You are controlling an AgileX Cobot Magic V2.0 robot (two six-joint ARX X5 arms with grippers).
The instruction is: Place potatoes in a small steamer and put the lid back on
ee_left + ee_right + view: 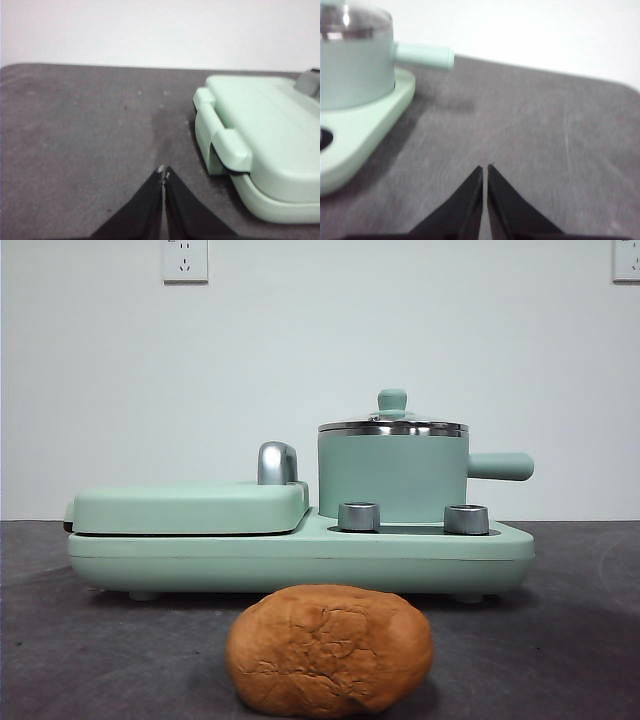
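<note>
Nothing has been touched yet: the potato (329, 650) is seen low in the centre of the front view, resting on the dark surface (560, 640) well in front of the mint green cooker base (300, 558). The small steamer (392, 476) is seated on the right half of that base, its handle pointing toward the right edge of the frame, and the lid (392, 423) is still closed on top, knob up.

The step in hand is judged to be the lid's removal, since the potato cannot be dropped in until the pot is uncovered. It would be done best by a pinch on the small knob from straight above, followed by a vertical lift so the steel rim is not dragged across the pot, and the lid should be parked clear of the potato. The flat griddle cover (190, 506) on the left is to be left alone.

Now the tools. The left tool (164, 174) is seen clenched, tips pressed together, holding nothing, hanging over bare surface beside the griddle end of the cooker. The right tool (485, 169) is likewise closed to a sliver and empty, over the surface near the steamer's handle (424, 54). Both will need to be opened before any grasp.
</note>
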